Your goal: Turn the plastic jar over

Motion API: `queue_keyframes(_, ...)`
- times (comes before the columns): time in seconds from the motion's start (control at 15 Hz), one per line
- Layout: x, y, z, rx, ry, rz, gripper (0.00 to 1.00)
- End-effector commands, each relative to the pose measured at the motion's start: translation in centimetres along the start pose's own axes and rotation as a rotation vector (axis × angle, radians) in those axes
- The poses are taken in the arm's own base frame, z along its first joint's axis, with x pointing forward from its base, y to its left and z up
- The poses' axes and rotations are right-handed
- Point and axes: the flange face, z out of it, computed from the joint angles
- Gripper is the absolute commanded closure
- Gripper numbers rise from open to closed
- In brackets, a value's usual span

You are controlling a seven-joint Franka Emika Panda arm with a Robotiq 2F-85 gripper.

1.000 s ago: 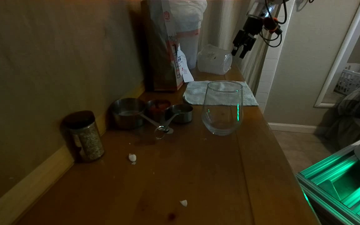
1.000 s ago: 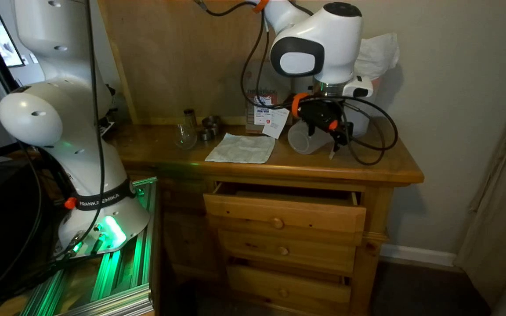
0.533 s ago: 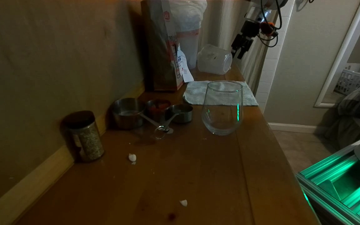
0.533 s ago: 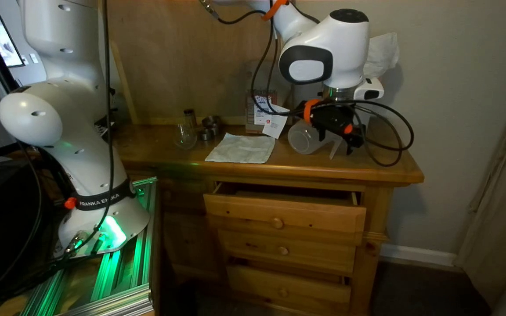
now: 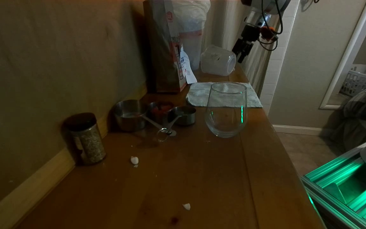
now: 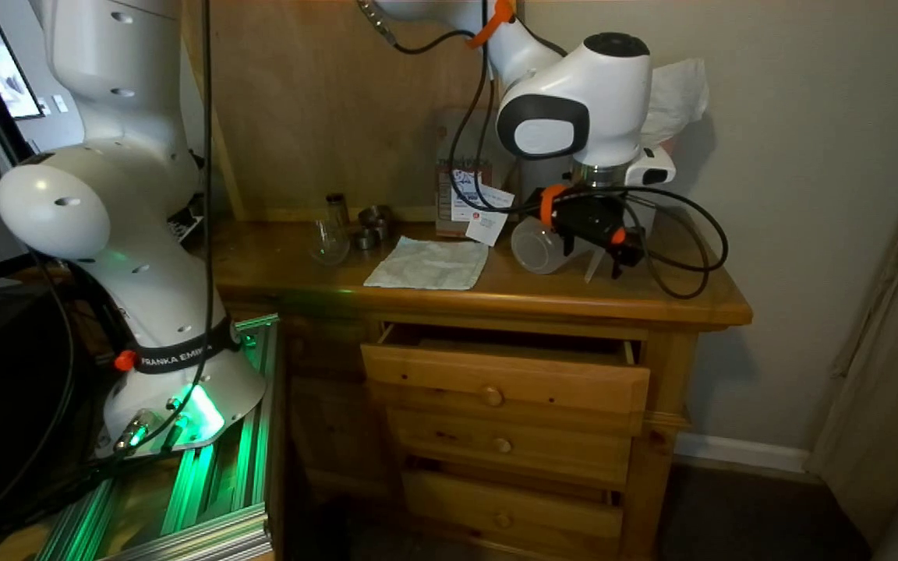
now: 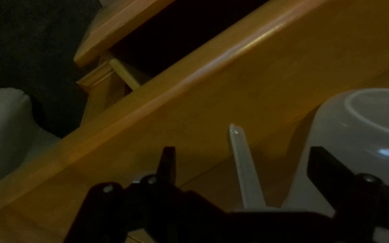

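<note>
1. Change: the arm (image 6: 613,101) is lower than a moment ago, and the pincer (image 7: 242,158) sits farther from the robot's base (image 6: 145,396). In an exterior view it also appears closer to the end of the jar (image 5: 218,60).
2. No change: the jar lies on its side on the desk (image 6: 301,269), near the paper bag (image 5: 162,63), same spot and angle as before. Nothing has nudged it.
3. Pincer state: fingers (image 7: 166,167) spread, nothing pinched. In the wrist view one finger overlaps the jar; contact can't be told.
4. New sightline: the pale strip (image 6: 594,265) by the jar, mostly behind a finger a moment ago, now shows clear. The wrist view has it between the spread fingers. Could be a handle; can't tell if it joins the jar.
5. Meaning: reads as lining up, grip not started. With the jar on its side, the turn looks unfinished.
6. Next, likely: centre on the strip or jar wall, squeeze, then roll the wrist.
7. Risk: a round, smooth wall probably rolls if a single finger bumps it, and the desk's front edge is near. The glass (image 5: 226,111) is unmoved, well apart.
</note>
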Motion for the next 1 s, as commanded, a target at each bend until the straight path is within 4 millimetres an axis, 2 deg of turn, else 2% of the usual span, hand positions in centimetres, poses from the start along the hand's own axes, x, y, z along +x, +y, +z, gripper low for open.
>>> queue_keyframes(0.0,0.2,0.0,0.8,-0.001,0.002,-0.027,0.0)
queue_keyframes(0.07,0.2,-0.1,0.9,0.001,0.002,-0.027,0.0)
queue_keyframes(0.2,0.1,0.0,1.3,0.0,0.0,-0.024,0.08)
queue_keyframes(0.33,0.0,0.1,1.5,0.0,-0.002,-0.023,0.29)
queue_keyframes(0.47,0.0,0.1,1.7,-0.003,-0.002,-0.024,0.44)
queue_keyframes(0.93,-0.1,0.1,1.9,-0.002,-0.002,-0.019,0.92)
